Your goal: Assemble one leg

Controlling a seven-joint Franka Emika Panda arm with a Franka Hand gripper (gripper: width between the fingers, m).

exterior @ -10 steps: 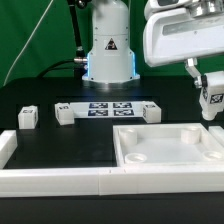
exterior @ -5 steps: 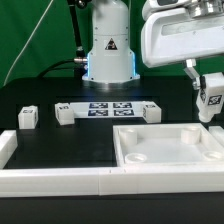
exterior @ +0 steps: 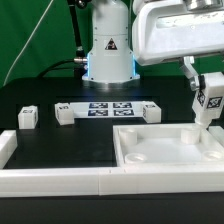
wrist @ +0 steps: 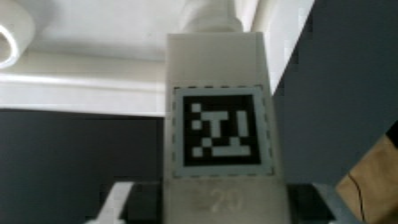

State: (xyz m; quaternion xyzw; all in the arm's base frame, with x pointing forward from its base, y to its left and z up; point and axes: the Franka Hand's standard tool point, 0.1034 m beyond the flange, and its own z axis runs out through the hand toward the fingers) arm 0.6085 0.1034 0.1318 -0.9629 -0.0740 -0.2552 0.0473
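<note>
Leg (exterior: 206, 108): small white block w/ a black-and-white square tag on its side, up in the air at the exterior view's right. It leans a bit, not dead upright.
Leg spot: lower end hangs at the far right corner of the tray (exterior: 150, 130). Touching the rim or just above it, can't tell from here.
Claw (exterior: 203, 88): closed on the leg's upper part, fingers pressed to its sides, nothing else in it.
Wrist cam: leg (wrist: 219, 70) fills the middle w/ the tag facing the cam. The claw (wrist: 217, 205) grips its near end and a grey finger (wrist: 128, 205) shows beside it. White tray (wrist: 71, 70) lies behind, dark table past that.
Tray: big white square piece w/ round recesses, lying flat at the front, exterior view's right.
Marker board (exterior: 110, 107): flat, mid-table, in front of the robot base (exterior: 108, 55).
Loose blocks: two small white ones toward the exterior view's left. One (exterior: 27, 117) sits further out, one (exterior: 65, 113) just beside the board's end. A third white piece (exterior: 152, 111) sits at the board's other end.
Rail (exterior: 60, 180): long white bar along the front edge.
Table (exterior: 70, 140): black top.
Backdrop: green curtain (exterior: 30, 40).
</note>
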